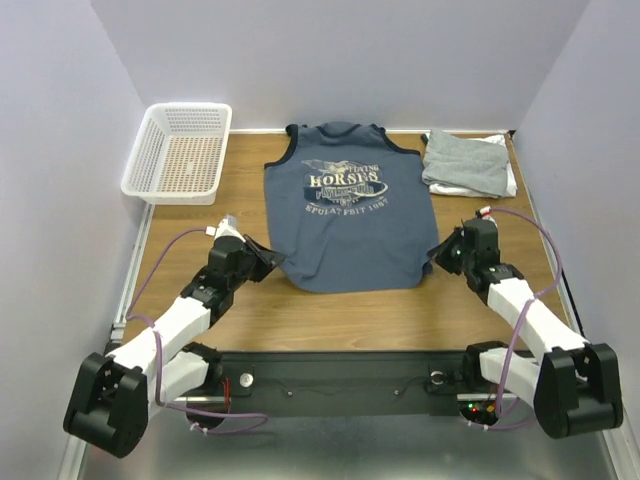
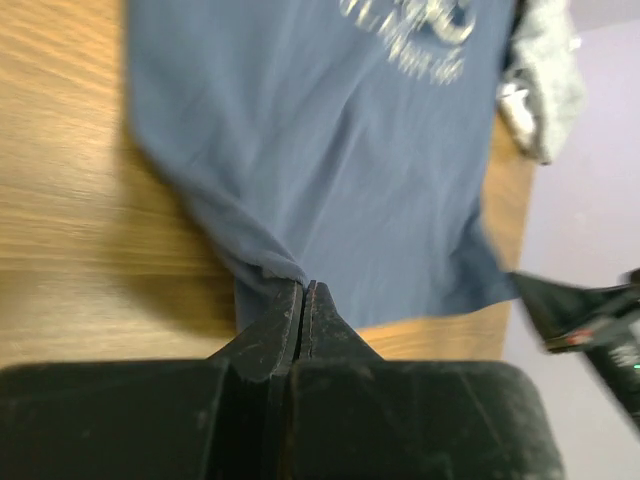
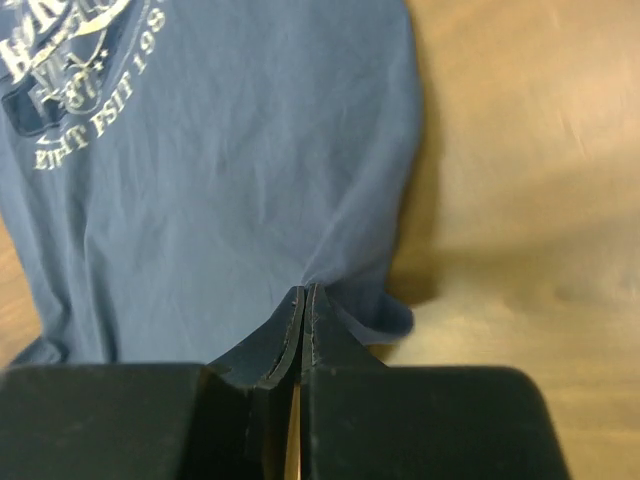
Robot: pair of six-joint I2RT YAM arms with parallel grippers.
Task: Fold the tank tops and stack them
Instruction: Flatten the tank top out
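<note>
The navy tank top lies spread flat at the table's middle, print up and neckline away from me. My left gripper is shut on its near left hem corner; in the left wrist view the jaws pinch a bunched bit of the blue cloth. The right gripper is shut on the near right hem corner, where the fabric puckers into its closed tips. Folded grey and white tank tops sit stacked at the back right.
A white mesh basket stands at the back left, partly over the table's edge. Walls enclose the table on three sides. Bare wood shows between the hem and the arm bases.
</note>
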